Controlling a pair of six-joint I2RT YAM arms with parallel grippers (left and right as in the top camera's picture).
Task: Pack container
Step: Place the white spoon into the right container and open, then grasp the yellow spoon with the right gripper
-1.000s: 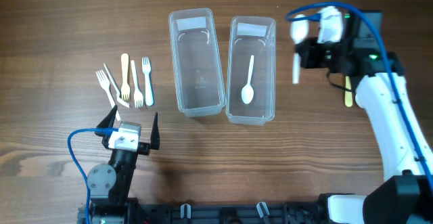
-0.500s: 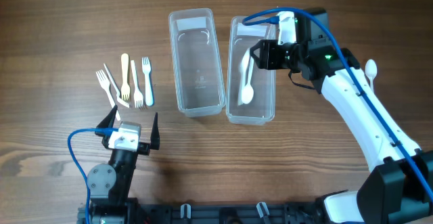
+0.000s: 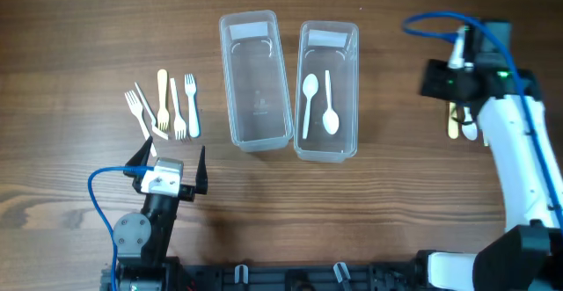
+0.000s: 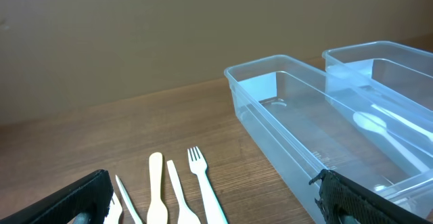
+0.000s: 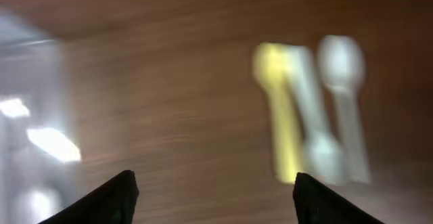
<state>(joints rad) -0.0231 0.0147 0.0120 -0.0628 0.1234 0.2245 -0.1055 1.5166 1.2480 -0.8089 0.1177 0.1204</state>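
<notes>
Second spoon (image 3: 308,106) now in right container (image 3: 355,89); my right gripper (image 5: 213,197), jaws open and empty, returns above remaining spoons (image 5: 284,122).

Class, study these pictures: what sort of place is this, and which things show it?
Probably a robotics lab bench, not a kitchen: a left arm and a right arm stand at a wooden table, with clear tubs and plastic forks laid out in a group.
</notes>
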